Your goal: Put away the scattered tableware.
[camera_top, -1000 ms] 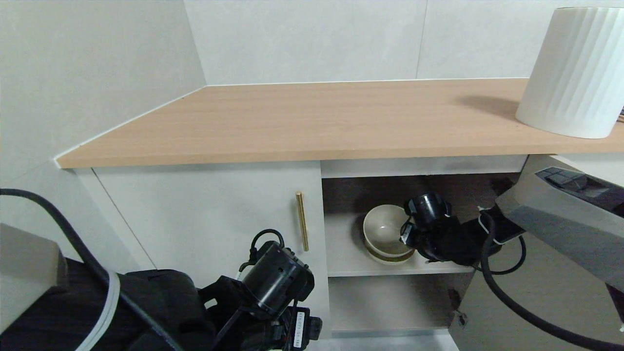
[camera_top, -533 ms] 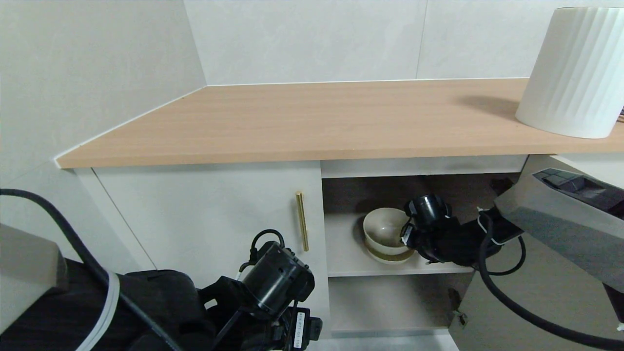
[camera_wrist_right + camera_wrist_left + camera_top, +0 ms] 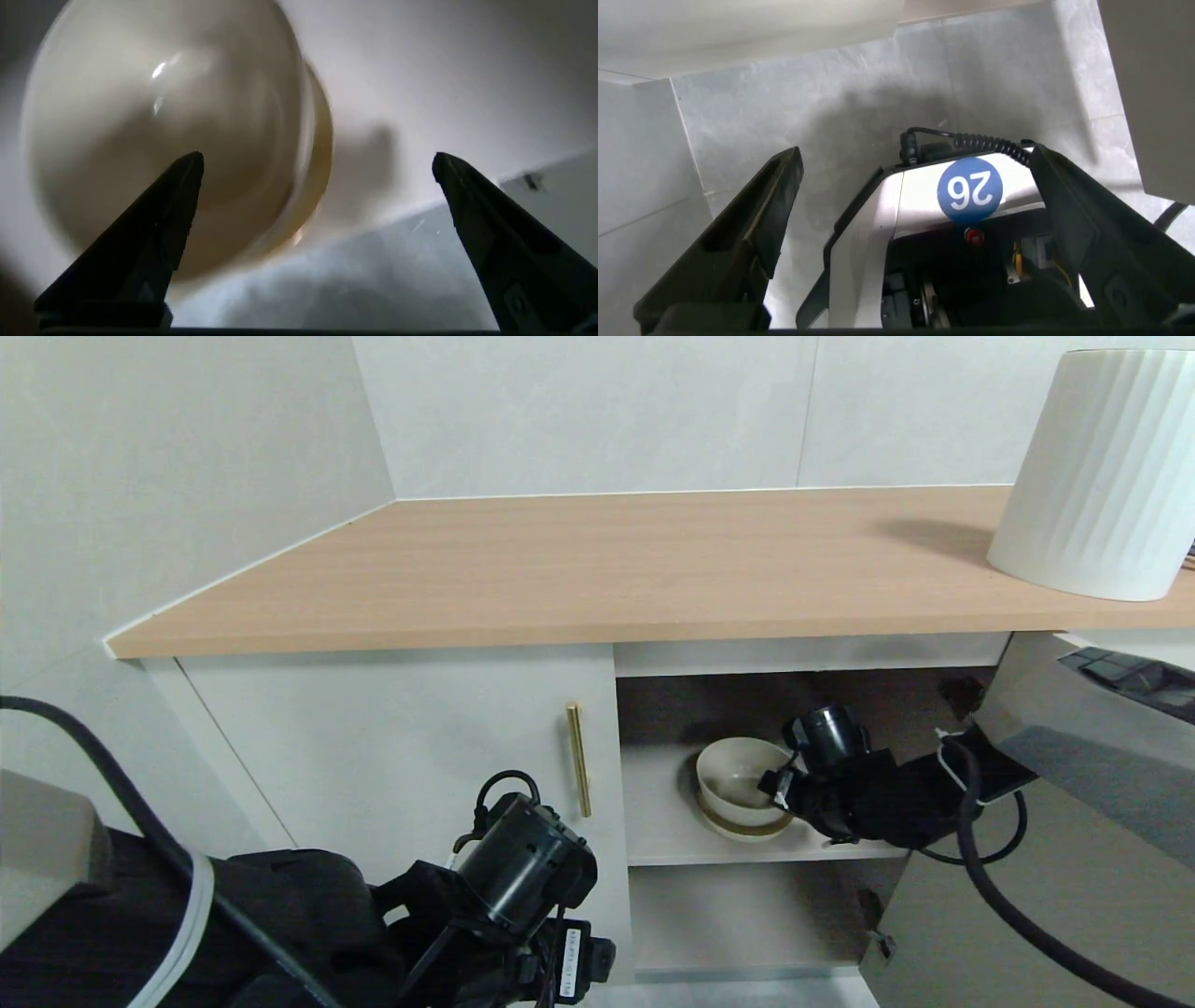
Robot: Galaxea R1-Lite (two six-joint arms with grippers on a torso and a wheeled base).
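The right gripper [image 3: 318, 173] has its fingers [image 3: 159, 243] spread wide, with nothing pinched between them. In the wrist view the bowl [image 3: 159, 140] lies just ahead of the tips, offset toward one finger rather than centred in the gap. In the head view it sits on the gripper's left side, with the gripper close against its right rim. I cannot tell whether they touch. The bowl is round, so it has no long axis to line up with. It stands upright with its mouth up, and any approach or retreat has to mind the rim.

The bowl rests on the upper shelf [image 3: 658, 826] of the cabinet [image 3: 803, 658], inside the open right half. It is nested on a yellower piece [image 3: 747, 824] beneath it (a second bowl or a saucer, I can't say which). It looks already set down, so the next move is probably to draw the right arm straight back out of the opening, away from the rim.

The left gripper [image 3: 915, 154] is also spread and holds nothing. Its arm is low in front of the closed door [image 3: 401, 756], well apart from the bowl, so the right arm is much the nearer. On the counter [image 3: 597, 569] above stands a white ribbed cylinder [image 3: 1102, 476].
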